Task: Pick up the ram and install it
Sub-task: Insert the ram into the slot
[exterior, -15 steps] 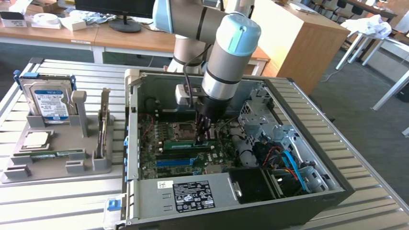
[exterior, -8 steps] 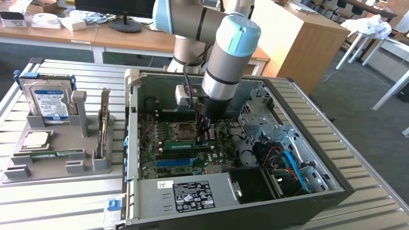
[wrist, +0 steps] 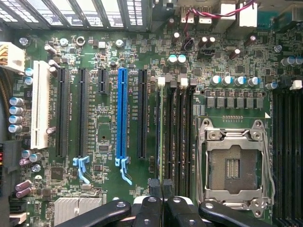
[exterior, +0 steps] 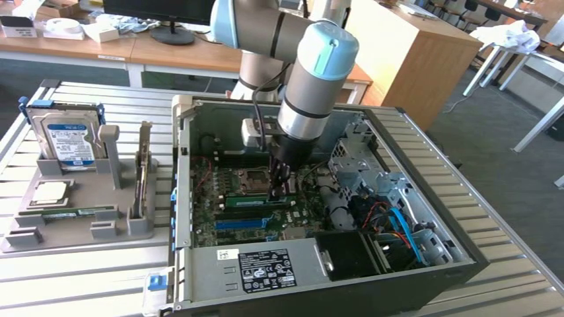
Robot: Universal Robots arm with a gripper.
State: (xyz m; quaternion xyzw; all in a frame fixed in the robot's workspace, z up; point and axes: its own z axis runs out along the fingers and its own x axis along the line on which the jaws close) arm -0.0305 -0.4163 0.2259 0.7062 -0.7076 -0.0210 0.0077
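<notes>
Inside the open computer case (exterior: 458, 228) my gripper (exterior: 282, 193) reaches down to the motherboard (exterior: 224, 228), its fingers shut. In the wrist view the black fingertips (wrist: 155, 185) are pressed together right over one end of a row of dark memory slots (wrist: 182, 127). The ram (wrist: 164, 132), a thin green stick seen edge-on, stands in the slot of that row that lies nearest the long black expansion slot. In the exterior view the ram (exterior: 257, 199) lies across the board just beside the fingers. I cannot tell whether the tips touch it.
The open processor socket (wrist: 234, 165) lies beside the memory slots, and a blue expansion slot (wrist: 122, 113) on their other side. At the exterior view's left, a grey holder (exterior: 79, 231) carries a hard drive (exterior: 70, 142), a silver processor chip (exterior: 51, 191) and another green stick (exterior: 75, 213). Cables (exterior: 387, 218) fill the case's right.
</notes>
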